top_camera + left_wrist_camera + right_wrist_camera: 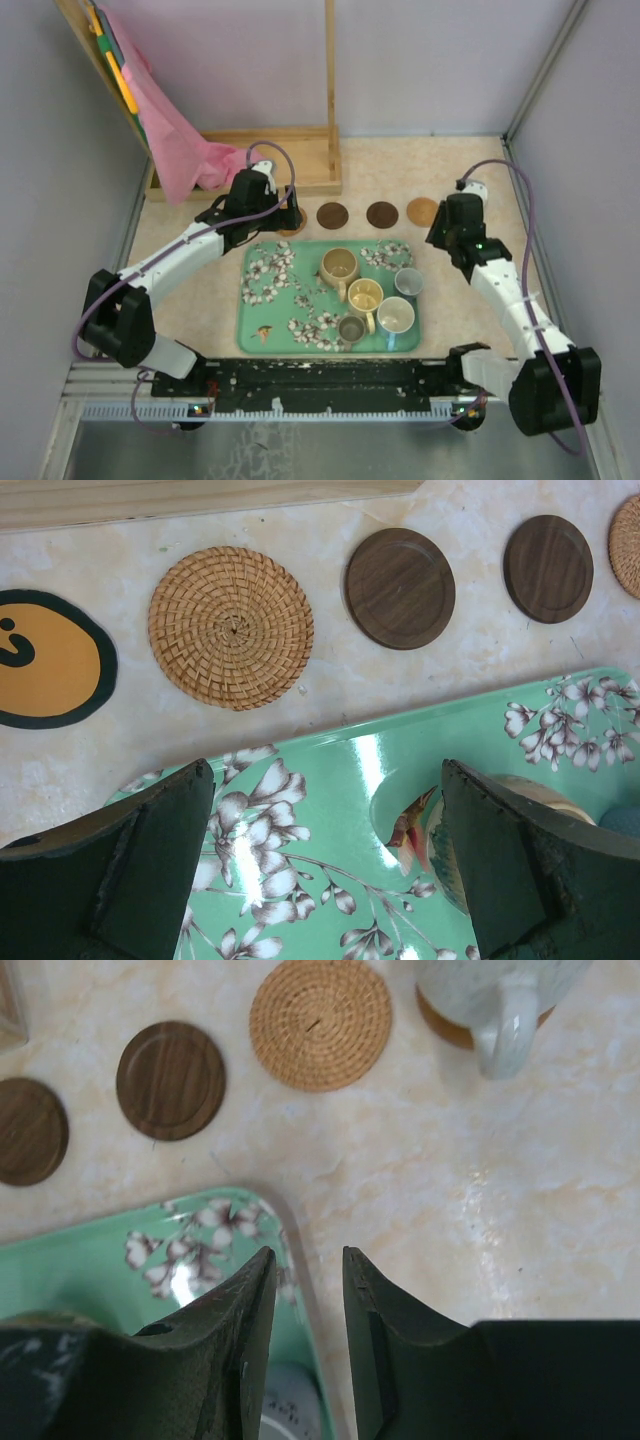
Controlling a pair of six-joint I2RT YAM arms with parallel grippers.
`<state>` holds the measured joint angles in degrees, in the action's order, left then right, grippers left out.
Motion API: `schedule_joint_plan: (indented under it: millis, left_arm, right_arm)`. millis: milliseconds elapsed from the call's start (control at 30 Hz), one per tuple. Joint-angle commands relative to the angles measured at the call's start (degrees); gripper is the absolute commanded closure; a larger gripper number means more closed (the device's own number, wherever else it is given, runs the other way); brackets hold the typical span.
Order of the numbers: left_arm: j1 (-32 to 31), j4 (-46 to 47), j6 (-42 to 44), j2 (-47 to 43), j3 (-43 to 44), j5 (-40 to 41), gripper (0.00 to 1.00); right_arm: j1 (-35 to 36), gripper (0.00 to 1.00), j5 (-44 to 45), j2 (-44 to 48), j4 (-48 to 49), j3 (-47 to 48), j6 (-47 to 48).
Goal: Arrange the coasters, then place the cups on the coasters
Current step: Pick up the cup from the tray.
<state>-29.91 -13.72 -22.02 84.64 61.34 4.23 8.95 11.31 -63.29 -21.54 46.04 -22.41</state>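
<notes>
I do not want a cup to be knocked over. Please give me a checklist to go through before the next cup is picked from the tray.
1. Free coasters beyond the green tray: ok. The yellow coaster, woven coaster and dark coaster lie bare.
2. Pale mug sits on the tan coaster: ok.
3. Left tool open and empty: ok.
4. Right tool wide enough for a cup: not ok. It is empty, and the jaws are barely apart.
5. Cups on the tray stand upright: ok.
</notes>
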Motion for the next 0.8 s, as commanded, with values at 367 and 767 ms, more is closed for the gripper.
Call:
schedule_joint_plan:
  millis: [367,767]
  left_arm:
    - [-0.3,0.0,0.2,0.4,1.2,0.5,0.00]
    - [-0.3,-0.2,0.2,0.6,1.3,0.9,0.00]
  right_arm:
    - [20.1,0.68,3.0,13.6,-20.1,-0.2,-13.8]
    - [32.8,0.70,4.4,15.8,-27.2,3.1,-21.9]
